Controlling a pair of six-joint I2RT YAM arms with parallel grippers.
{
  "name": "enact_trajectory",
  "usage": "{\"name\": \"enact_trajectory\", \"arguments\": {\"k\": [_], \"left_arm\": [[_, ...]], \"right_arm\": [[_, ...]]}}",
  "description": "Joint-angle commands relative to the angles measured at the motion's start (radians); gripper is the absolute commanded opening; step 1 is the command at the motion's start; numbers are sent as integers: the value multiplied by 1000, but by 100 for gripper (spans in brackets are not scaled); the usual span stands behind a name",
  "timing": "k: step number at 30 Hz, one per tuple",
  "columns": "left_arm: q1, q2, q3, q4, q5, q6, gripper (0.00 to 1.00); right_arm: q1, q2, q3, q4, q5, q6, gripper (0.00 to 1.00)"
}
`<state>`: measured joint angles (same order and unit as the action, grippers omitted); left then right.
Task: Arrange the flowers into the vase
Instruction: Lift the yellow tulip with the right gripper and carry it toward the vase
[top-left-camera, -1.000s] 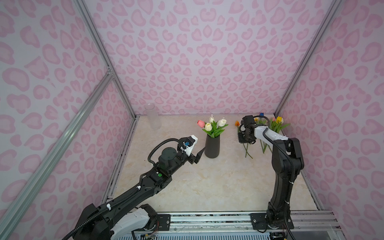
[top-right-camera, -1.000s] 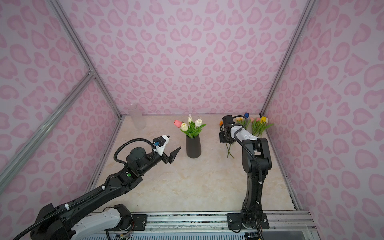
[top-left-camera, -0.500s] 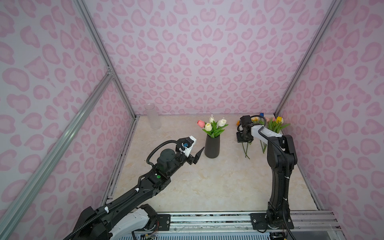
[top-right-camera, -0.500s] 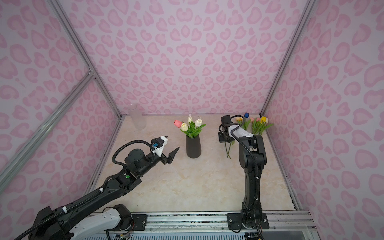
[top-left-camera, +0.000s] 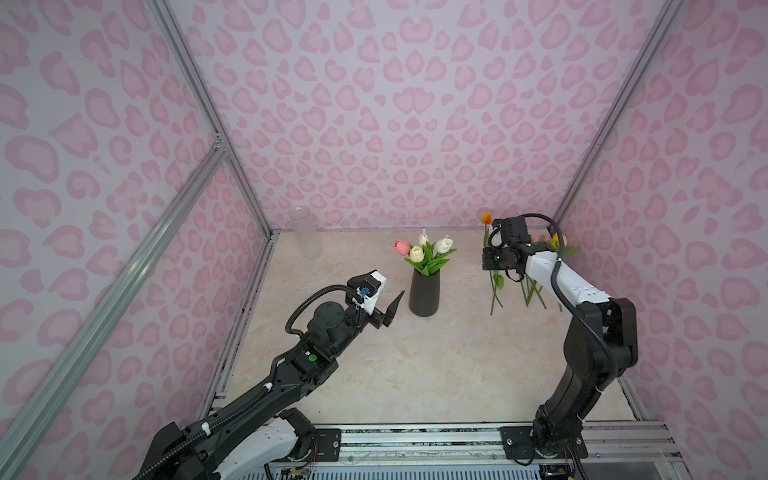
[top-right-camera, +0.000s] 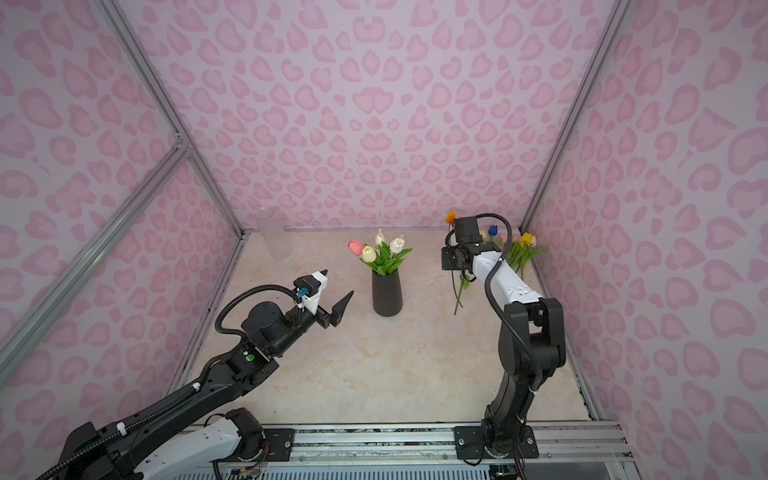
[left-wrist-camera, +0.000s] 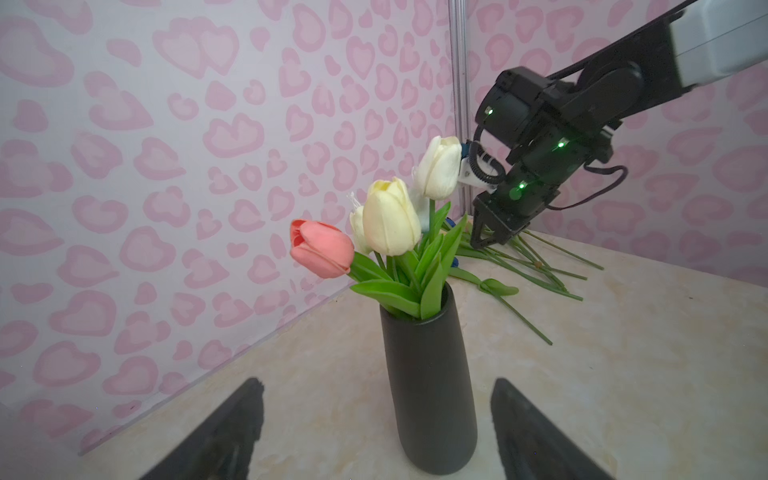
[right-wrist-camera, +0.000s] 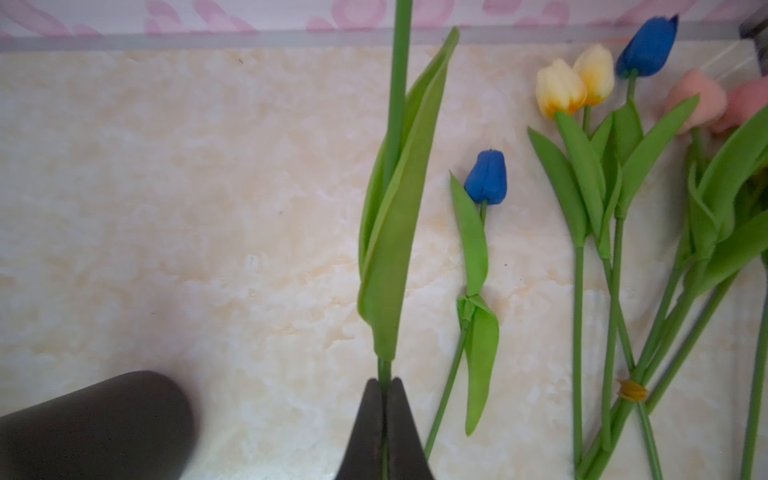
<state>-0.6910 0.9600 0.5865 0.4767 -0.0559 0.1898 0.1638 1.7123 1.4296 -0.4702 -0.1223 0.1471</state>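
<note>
Your right end effector (right-wrist-camera: 384, 382) pinches an orange tulip (top-left-camera: 486, 217) by the stem; your left end effector (left-wrist-camera: 377, 386) (spread wide) faces the black vase (left-wrist-camera: 428, 374) holding four tulips (left-wrist-camera: 390, 216).

We see the vase (left-wrist-camera: 428, 382), matte black and tapered, standing upright just ahead of the left gripper (left-wrist-camera: 377, 382) and apart from it. It holds four tulips: a pink tulip (left-wrist-camera: 322, 249) leaning outward, a cream tulip (left-wrist-camera: 390, 218), a tall white tulip (left-wrist-camera: 438, 168) and a smaller white tulip (left-wrist-camera: 357, 226) behind, with green leaves at the rim.

An orange tulip (top-left-camera: 486, 217) stands upright off the table. Its thin stem (right-wrist-camera: 398, 62) is pinched in the right gripper (right-wrist-camera: 384, 386), with the head above and a long leaf (right-wrist-camera: 399, 216) alongside.

Beside that gripper, loose flowers lie flat. A short blue tulip (right-wrist-camera: 486, 178) is nearest, then two yellow-cream tulips (right-wrist-camera: 559, 89), another blue tulip (right-wrist-camera: 648, 45) and peach-pink heads (right-wrist-camera: 694, 99). A yellow band (right-wrist-camera: 631, 390) ties several of their stems.
</note>
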Motion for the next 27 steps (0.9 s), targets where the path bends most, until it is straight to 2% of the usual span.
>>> {"name": "enact_trajectory", "arguments": {"k": [1, 4, 7, 9, 11, 13, 17, 22, 27], "left_arm": [[10, 2, 3, 62, -85, -17, 87], [29, 20, 4, 76, -116, -49, 87], [52, 40, 8, 85, -102, -80, 87], [56, 52, 23, 73, -91, -81, 87], [56, 66, 43, 53, -78, -76, 87], [56, 72, 52, 51, -62, -71, 87], [56, 79, 65, 49, -60, -71, 87], [56, 92, 71, 54, -44, -79, 87], [56, 93, 84, 40, -20, -93, 87]], "right_arm": [[22, -145, -83, 213, -139, 55, 0], [34, -308, -242, 498, -220, 120, 0], [39, -434, -479, 974, -299, 252, 0], [39, -465, -558, 1211, -419, 319, 0], [56, -483, -610, 1366, -478, 343, 0], [84, -512, -665, 1484, -457, 358, 0], [163, -531, -671, 1534, -454, 354, 0], [271, -534, -644, 1453, -441, 223, 0], [310, -503, -642, 1450, -409, 157, 0]]}}
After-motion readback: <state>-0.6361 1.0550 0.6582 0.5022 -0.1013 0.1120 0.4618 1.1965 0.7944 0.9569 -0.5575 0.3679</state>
